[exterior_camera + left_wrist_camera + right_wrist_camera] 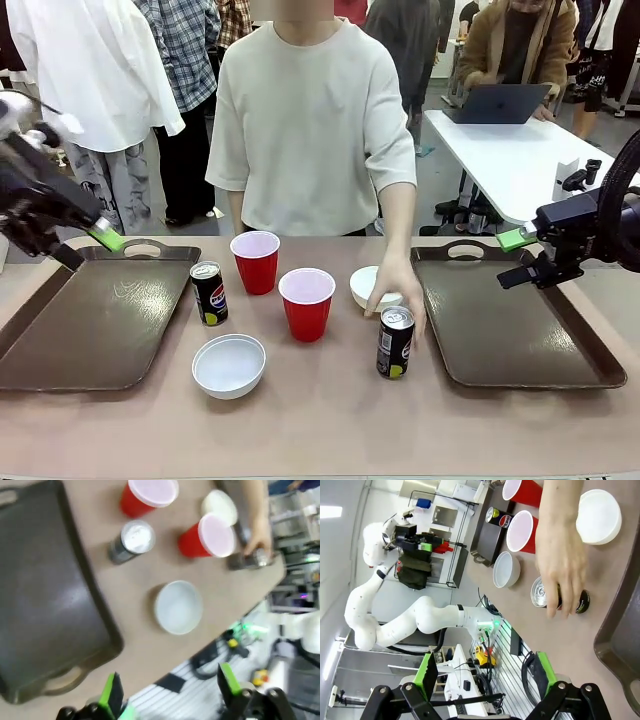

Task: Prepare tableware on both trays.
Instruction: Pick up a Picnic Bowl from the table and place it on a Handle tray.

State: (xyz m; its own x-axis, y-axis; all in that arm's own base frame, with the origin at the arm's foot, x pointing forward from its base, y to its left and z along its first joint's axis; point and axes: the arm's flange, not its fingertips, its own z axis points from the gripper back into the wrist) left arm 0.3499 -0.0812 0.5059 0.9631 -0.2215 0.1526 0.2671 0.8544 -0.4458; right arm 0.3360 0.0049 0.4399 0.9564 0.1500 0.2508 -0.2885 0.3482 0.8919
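Front view: left tray (90,320) lies at the left edge of the tabletop (320,420), and right tray (510,330) at its right edge. Each has cut-out handles facing the person's edge and the robot's edge. All six pieces stand on bare tabletop between the trays.

- Pepsi can (209,293): upright, just beside the left tray's inner rim.
- Far red cup (256,262): next to the Pepsi can, toward the person's edge.
- Near red cup (307,304): mid-tabletop, close to the far red cup but apart from it.
- Near bowl (229,365): toward the robot's edge, in front of the Pepsi can.
- Far bowl (365,283): near the right tray's inner rim, partly hidden by the person's hand (400,290).
- Second can (395,343): upright, on the robot's side of the far bowl, with the hand's fingers around its side.

Left gripper (90,250) hovers high near the robot's edge, by the left tray's near end, jaws released and holding nothing. In the left wrist view its green pads (107,694) stand wide apart.

Right gripper (515,258) hovers high near the robot's edge, by the right tray's near end, jaws released and holding nothing. In the right wrist view its pads (426,672) are spread.
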